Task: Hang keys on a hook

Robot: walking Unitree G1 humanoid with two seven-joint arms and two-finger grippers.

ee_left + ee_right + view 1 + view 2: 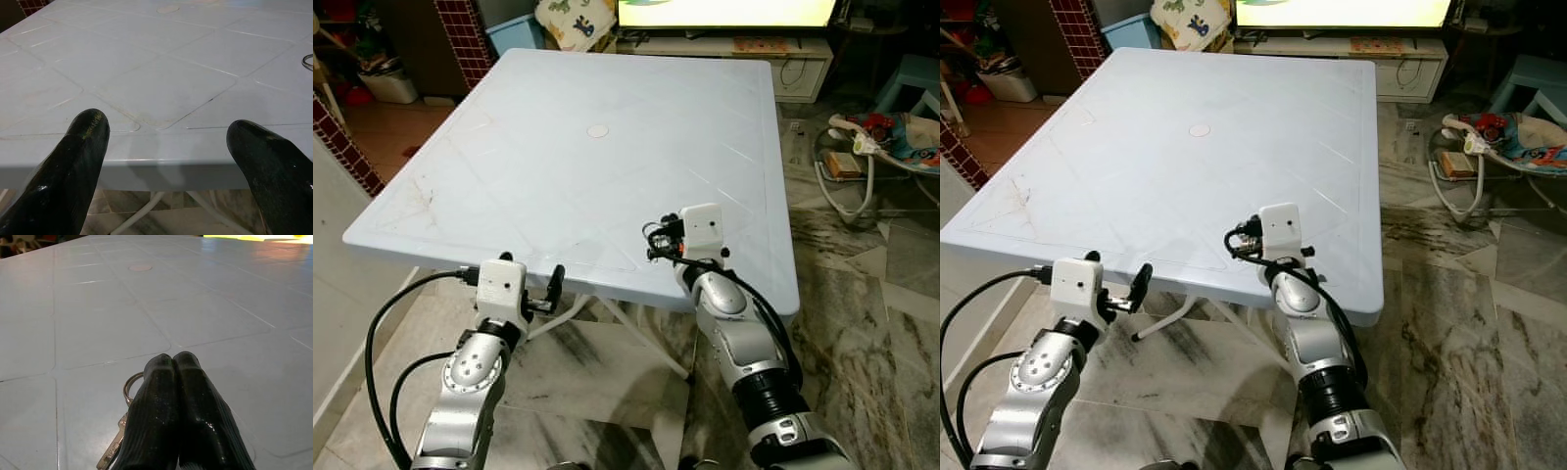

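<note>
A key ring point(127, 384) with a metal key point(112, 449) lies flat on the white plastic table point(607, 176), near its front edge. My right gripper point(173, 357) is shut and sits low over the keys. Its two black fingers are pressed together, and the ring pokes out from behind one of them. I cannot tell whether they pinch the ring. From the head, the right wrist point(700, 230) hovers over the table's near right part. My left gripper point(168, 127) is open, just off the table's front edge point(156, 166) at about tabletop height.
A round cap point(598, 130) marks the table's middle. Marble floor lies beneath and to the right. A baby bouncer point(876, 147) stands on the right, a TV stand point(793, 59) behind the table, and a brick pillar point(468, 39) at the back left.
</note>
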